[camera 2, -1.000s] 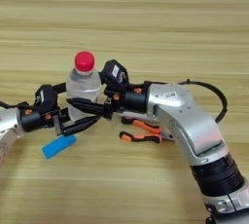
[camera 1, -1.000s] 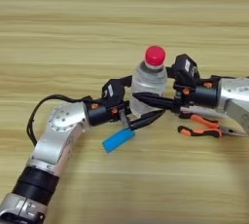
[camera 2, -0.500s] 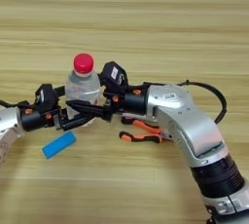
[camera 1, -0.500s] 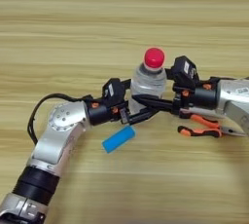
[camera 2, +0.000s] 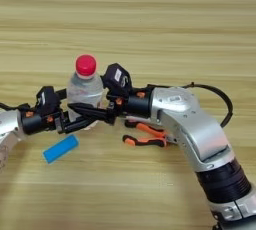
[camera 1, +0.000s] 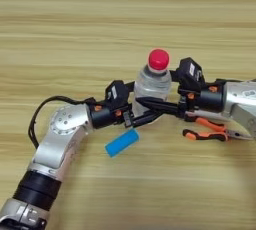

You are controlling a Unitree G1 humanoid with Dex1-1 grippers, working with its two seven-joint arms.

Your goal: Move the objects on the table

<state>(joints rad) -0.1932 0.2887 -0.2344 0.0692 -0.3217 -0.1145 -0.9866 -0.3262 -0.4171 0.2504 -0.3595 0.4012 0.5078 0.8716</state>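
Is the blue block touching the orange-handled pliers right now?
Apart. The left eye view shows the blue block lying left of the orange-handled pliers, with a plain stretch of bare table between them.

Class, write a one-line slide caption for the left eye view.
Both grippers, left gripper and right gripper, meet at the upright red-capped bottle, with a blue block and orange pliers lying nearby.
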